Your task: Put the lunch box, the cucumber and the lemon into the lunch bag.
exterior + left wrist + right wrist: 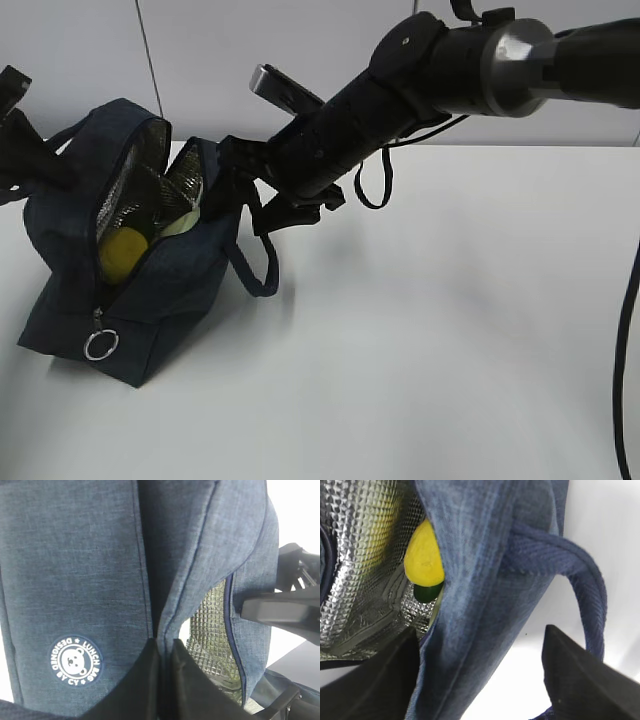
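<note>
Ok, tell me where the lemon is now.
The lemon is inside the open lunch bag at the left of the exterior view, just above the cucumber tip in the right wrist view.

mostly buried or cropped from where i sit

the lemon [423, 560] shows only partly past the lunch bag [480, 595] wall that runs between my right fingers [585, 675]; under it just a sliver of cucumber [427, 593]. the lunch box i can't make out for sure. my left fingers [145, 685] are cropped at the bottom edge.

A plain white table [450, 330] stands before a pale grey panelled wall [210, 50] under soft, even light.
</note>
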`<state>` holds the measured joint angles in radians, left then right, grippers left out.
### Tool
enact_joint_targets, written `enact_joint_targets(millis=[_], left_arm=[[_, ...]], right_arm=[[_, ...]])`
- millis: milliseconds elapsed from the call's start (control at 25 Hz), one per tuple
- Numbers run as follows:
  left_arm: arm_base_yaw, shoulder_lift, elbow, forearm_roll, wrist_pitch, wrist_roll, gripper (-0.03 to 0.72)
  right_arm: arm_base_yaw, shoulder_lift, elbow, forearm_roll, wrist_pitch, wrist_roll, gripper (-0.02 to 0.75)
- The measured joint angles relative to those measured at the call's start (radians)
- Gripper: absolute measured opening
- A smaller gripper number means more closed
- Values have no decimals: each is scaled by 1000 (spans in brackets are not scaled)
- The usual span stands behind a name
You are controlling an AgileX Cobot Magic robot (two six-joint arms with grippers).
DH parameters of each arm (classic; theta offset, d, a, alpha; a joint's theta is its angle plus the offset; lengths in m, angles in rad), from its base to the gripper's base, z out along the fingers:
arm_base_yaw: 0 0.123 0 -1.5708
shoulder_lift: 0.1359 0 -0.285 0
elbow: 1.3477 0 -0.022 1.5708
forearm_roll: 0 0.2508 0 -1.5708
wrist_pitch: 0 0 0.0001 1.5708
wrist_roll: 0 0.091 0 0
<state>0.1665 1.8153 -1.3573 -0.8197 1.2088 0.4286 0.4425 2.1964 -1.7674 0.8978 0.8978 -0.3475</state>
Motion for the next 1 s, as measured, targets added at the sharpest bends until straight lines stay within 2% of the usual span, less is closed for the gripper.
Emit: enact_joint_targets(millis=[80, 560, 760, 1000], left_arm=[[0, 0, 0, 0, 0, 0, -7], [0, 0, 0, -13, 0, 0, -7], [0, 0, 0, -13, 0, 0, -7], [-11, 0, 0, -9, -3, 0, -7]], right_arm=[[0, 0, 0, 0, 4, -2, 533], [0, 0, 0, -2, 0, -6, 210], [0, 0, 0, -3, -7, -6, 15], [-2, 0, 0, -17, -5, -6, 1]])
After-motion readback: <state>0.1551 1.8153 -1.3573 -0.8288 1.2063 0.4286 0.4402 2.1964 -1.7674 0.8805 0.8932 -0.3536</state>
